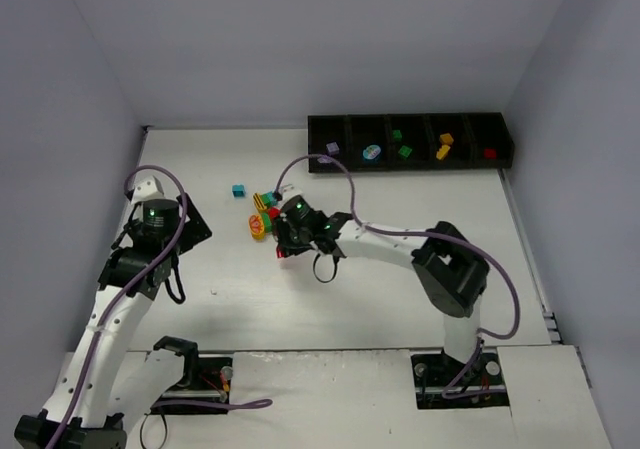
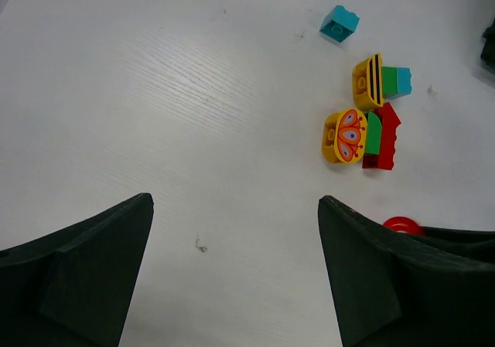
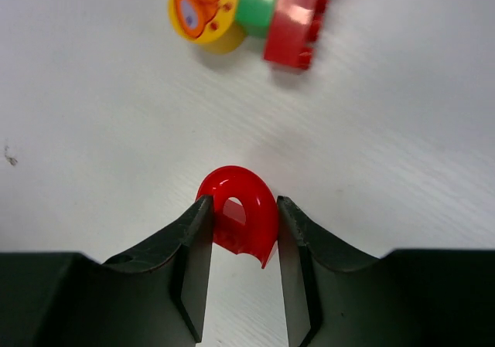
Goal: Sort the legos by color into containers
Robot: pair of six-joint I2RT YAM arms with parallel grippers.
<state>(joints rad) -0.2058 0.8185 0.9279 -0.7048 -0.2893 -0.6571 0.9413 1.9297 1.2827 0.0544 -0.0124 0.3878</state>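
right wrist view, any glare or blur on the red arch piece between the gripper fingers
Right wrist view: the red arch piece is sharp, with a pale glossy streak along its curve; the red brick at the top edge carries stronger white glare; the right gripper is dark with little detail. Top external view: soft even light, the arch too small to judge.
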